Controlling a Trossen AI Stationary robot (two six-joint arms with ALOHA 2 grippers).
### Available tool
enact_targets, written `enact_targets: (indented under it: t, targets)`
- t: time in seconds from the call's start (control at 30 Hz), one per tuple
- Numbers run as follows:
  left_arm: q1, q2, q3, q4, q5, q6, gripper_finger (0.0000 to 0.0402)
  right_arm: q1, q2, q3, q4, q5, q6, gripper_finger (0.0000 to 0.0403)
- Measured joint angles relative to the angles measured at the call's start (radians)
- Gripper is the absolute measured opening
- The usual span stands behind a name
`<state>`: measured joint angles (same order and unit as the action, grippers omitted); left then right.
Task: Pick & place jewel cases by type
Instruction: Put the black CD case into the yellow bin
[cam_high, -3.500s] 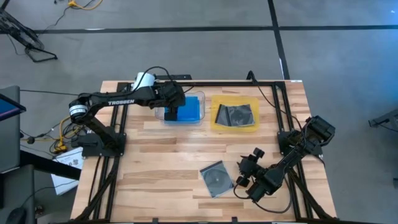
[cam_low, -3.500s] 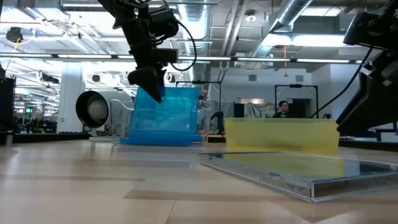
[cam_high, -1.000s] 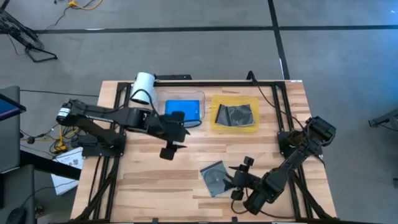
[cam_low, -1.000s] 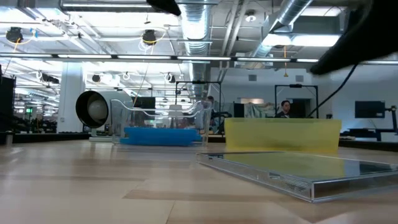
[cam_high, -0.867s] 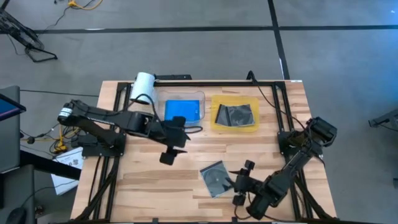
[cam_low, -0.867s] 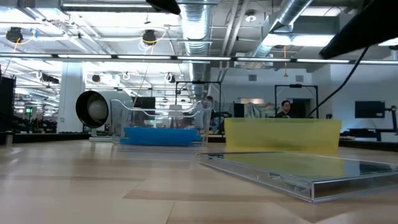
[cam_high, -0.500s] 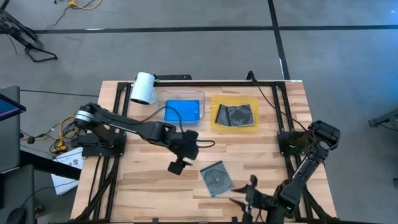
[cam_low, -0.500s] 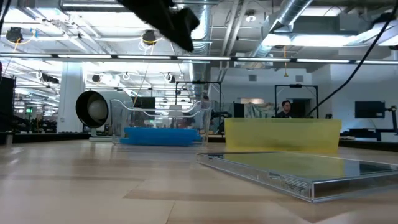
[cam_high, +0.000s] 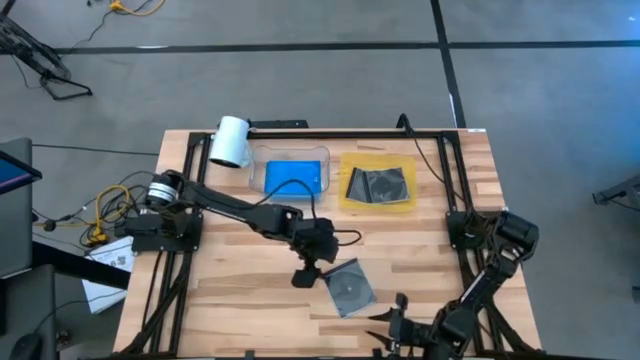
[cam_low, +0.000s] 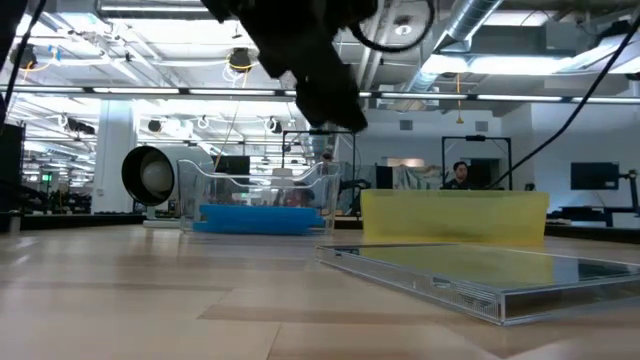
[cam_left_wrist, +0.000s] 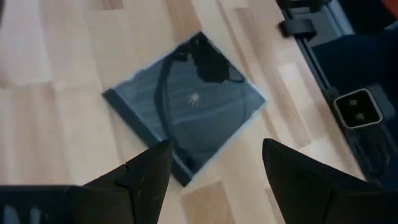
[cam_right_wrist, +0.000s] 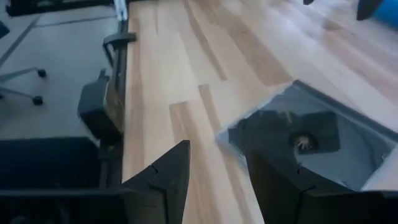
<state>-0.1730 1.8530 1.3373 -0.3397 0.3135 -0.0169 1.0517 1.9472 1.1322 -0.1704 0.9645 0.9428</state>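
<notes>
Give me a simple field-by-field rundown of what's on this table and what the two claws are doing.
Loose case: grey-clear jewel case flat on the wooden table
Clear tray: blue jewel cases inside
Yellow tray: grey-clear cases inside
Left claw: open, beside the loose case
Right claw: open, empty, at the table's near edge

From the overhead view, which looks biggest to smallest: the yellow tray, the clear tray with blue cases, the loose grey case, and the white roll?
1. Yellow tray and clear tray: look about alike, too close to rank.
2. Loose grey jewel case.
3. White roll, slightly smaller than the case.
</notes>
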Motion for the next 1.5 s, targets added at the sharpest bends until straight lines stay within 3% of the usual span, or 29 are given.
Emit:
enact_targets:
  t: [0.3,0.53,0.83,1.2,1.5]
  targets:
    - [0.023,0.107,0.000,0.058,0.062,-0.077,0.0243,-0.005,0.013,0.000,-0.030,-0.082,0.056,0.0150]
    - [0.045,0.113,0.000,0.053,0.049,-0.076,0.0243,-0.026,0.025,-0.001,-0.094,-0.177,0.138,0.0150]
    - [0.056,0.134,-0.001,0.023,0.056,-0.076,0.0243,-0.031,0.029,0.000,-0.122,-0.200,0.191,0.0150]
    - [0.056,0.133,0.000,0.017,0.041,-0.057,0.0243,-0.070,0.082,-0.001,-0.142,-0.272,0.216,0.0149]
    - [0.057,0.178,0.002,0.009,-0.036,-0.105,0.0243,-0.103,0.087,0.000,-0.159,-0.291,0.209,0.0149]
